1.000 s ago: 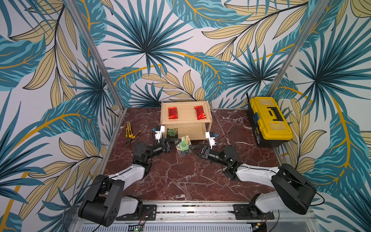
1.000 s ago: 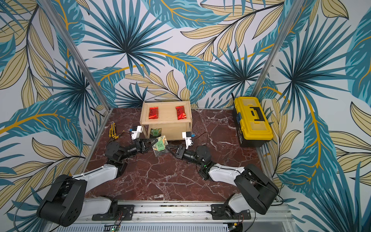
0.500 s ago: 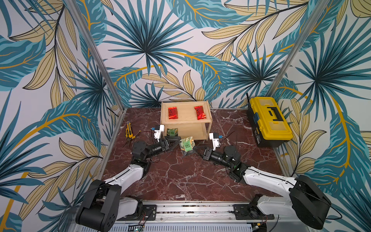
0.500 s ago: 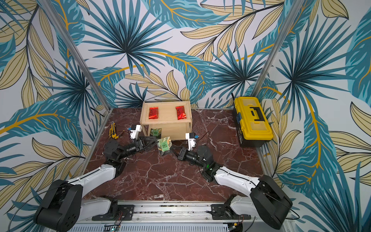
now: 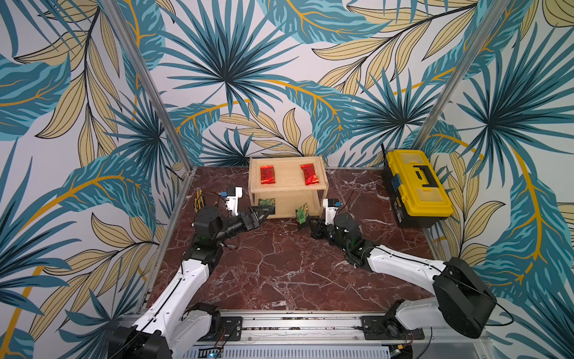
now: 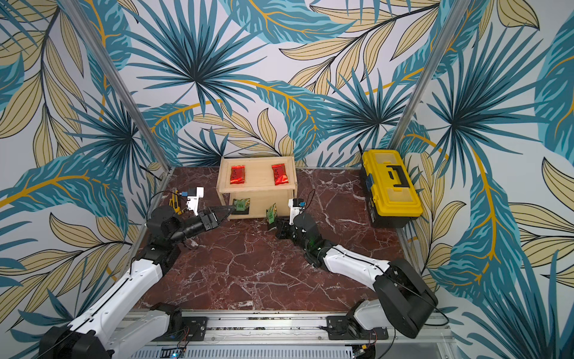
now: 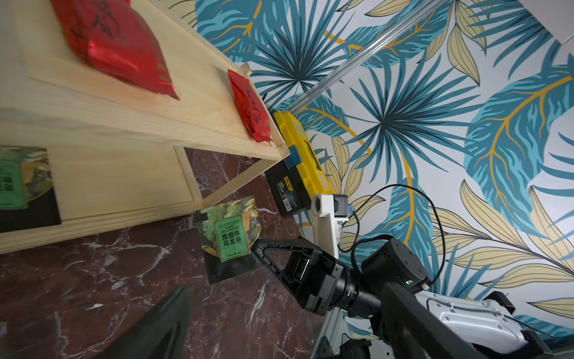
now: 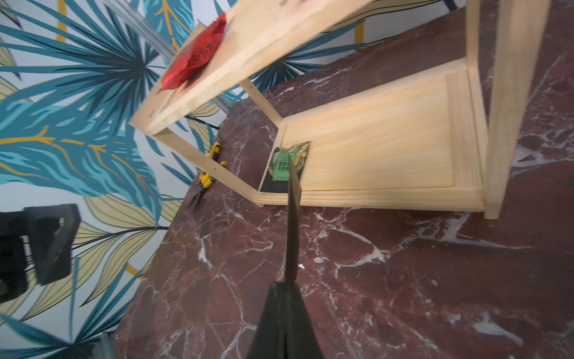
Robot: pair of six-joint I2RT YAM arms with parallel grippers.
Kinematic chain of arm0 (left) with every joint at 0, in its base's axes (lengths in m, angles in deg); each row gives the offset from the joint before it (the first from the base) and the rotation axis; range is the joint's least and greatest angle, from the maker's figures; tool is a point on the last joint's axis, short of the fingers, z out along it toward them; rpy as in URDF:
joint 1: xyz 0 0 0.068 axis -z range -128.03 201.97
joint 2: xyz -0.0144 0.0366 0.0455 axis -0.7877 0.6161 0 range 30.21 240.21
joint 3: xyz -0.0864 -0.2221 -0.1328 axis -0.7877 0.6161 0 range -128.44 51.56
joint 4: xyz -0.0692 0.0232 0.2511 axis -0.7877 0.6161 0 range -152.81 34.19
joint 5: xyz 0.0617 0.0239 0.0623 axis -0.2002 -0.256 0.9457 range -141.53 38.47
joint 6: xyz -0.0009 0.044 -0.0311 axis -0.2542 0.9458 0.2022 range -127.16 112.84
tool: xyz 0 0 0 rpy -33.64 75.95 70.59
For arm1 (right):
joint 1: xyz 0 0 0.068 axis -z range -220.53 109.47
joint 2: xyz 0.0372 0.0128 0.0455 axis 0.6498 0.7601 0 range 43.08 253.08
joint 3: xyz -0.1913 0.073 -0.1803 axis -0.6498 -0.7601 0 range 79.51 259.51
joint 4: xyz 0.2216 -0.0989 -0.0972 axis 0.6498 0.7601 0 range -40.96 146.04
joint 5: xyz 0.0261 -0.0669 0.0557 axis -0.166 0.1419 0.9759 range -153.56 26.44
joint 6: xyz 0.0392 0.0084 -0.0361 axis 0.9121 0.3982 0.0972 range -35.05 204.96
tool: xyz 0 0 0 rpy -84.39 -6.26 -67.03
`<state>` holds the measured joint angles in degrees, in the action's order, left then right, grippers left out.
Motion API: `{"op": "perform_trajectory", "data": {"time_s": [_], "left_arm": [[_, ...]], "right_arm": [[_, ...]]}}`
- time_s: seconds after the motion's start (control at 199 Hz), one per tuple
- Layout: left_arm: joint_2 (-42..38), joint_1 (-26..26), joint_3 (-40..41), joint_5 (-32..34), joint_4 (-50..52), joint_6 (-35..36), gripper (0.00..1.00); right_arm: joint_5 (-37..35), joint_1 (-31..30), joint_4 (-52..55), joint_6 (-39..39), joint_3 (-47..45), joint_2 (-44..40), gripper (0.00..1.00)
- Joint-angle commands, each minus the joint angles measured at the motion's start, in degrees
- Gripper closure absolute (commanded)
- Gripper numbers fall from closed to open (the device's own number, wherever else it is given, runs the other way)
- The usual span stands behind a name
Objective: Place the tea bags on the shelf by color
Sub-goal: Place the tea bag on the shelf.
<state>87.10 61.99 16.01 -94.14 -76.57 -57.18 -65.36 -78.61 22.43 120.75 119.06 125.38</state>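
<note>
Right pincer (image 7: 256, 247) clamped last green tea bag (image 7: 231, 236) upright before shelf (image 5: 287, 186); left pincer (image 5: 266, 212) gaped wide, empty. Next move likely: slide onto lower tier (image 8: 372, 155), release.

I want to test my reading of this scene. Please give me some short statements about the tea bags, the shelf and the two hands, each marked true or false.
1. Both red tea bags lie on the top tier of the shelf. True.
2. The right hand is empty. False: it is shut on a green tea bag in front of the shelf.
3. The left hand is open. True.
4. Both green tea bags lie on the lower tier. False: only the other green tea bag lies there.
5. The yellow toolbox is closed. True.
</note>
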Motion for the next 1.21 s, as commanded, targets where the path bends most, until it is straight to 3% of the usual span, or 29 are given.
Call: {"op": "perform_trajectory", "data": {"time_s": [0.0,0.462,1.201], "left_arm": [[0.23,-0.38,-1.74,1.35,4.00,3.76,0.00],[-1.40,-0.39,-0.93,0.96,4.83,4.84,0.00],[-0.91,-0.39,0.04,1.06,3.83,5.02,0.00]], "right_arm": [[-3.47,0.21,-4.06,-4.35,1.52,4.77,1.00],[-9.11,0.55,-18.04,-7.99,7.18,18.61,1.00],[-9.09,2.21,-15.70,-8.76,15.06,28.81,1.00]]}}
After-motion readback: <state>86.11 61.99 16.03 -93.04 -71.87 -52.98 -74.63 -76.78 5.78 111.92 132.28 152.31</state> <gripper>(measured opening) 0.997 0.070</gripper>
